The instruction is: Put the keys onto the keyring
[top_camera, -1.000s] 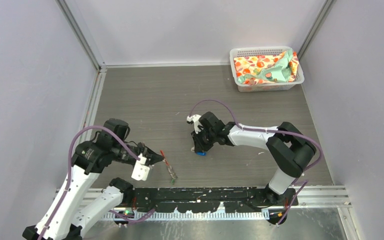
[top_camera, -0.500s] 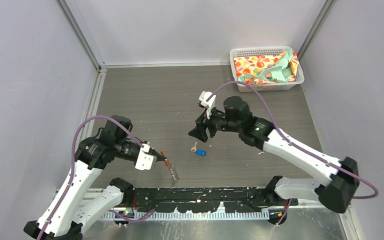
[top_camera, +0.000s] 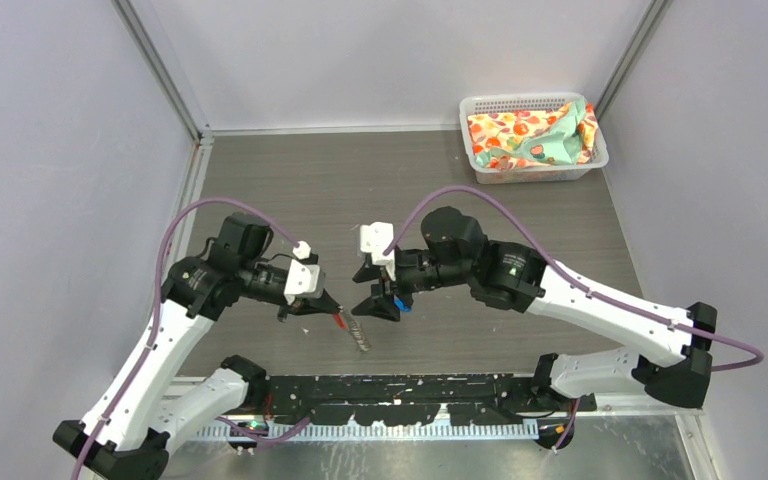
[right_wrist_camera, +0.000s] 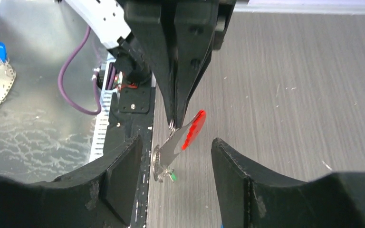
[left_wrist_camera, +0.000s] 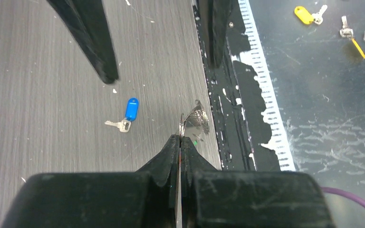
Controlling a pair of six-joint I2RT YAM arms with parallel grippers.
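Grey wood-grain tabletop (top_camera: pixel 310 190). Nearest the bases: left pincer (left_wrist_camera: pixel 179 137) clamped tight on the keyring (right_wrist_camera: pixel 190 133), which dangles with its red tag showing. Green key (right_wrist_camera: pixel 172 176) appears to hang from the ring, so likely threaded. Right pincer (top_camera: pixel 372 290) wide apart, empty, jaws flanking the ring. Just beyond, blue key (left_wrist_camera: pixel 131 108) lies loose on the surface, not yet threaded.

Key (left_wrist_camera: pixel 128 112) on table (left_wrist_camera: pixel 43 123), near keyring (left_wrist_camera: pixel 196 119)

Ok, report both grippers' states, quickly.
Left gripper: closed, holding the keyring.
Right gripper: open, empty, one finger on either side of the keyring.
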